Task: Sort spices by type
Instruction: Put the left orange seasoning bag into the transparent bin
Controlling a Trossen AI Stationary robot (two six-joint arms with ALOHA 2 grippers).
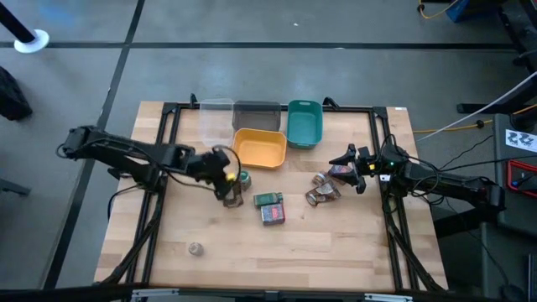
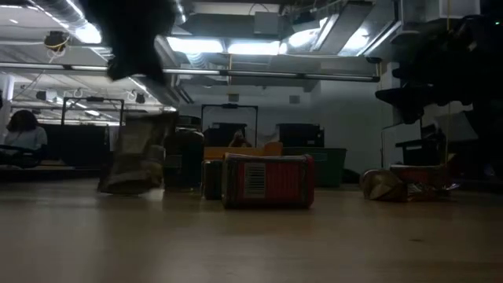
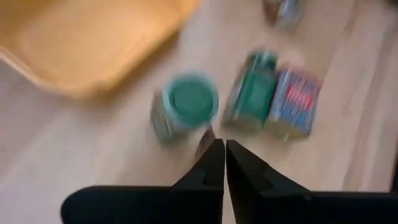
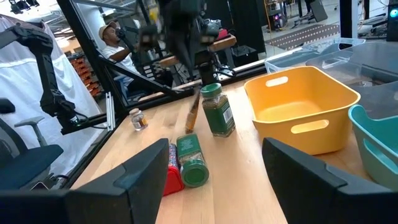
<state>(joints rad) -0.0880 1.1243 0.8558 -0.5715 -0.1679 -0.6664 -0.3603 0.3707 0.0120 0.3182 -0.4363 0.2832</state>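
Looking down from the high view, you find the left claw (image 1: pixel 228 186) left of centre on the worktop (image 1: pixel 336 243), just beside the upright jar (image 1: pixel 243 178). Its fingers (image 3: pixel 211 165) are pressed together with no gap. In the right wrist view a thin brown packet (image 4: pixel 193 113) hangs tilted under that claw, beside the jar; whether it is pinched cannot be told.

The lying jar (image 1: pixel 268 200) sits at frame centre with the red box (image 1: pixel 273 215) touching it just below. Two more crinkly packets (image 1: pixel 329 186) lie right of centre, close together. A small tin (image 1: pixel 195 248) stands alone at lower left, well apart from everything else.

The right claw (image 1: pixel 359 170) is at the right of the frame, next to those packets. Its fingers (image 4: pixel 130 180) stand wide apart with nothing between them.

Four trays line the upper middle: clear tray (image 1: pixel 216 119), grey tray (image 1: pixel 257 114), teal tray (image 1: pixel 304 122), and the yellow tray (image 1: pixel 259 147) just below them. A seated person (image 4: pixel 112 38) shows beyond the worktop in the right wrist view.
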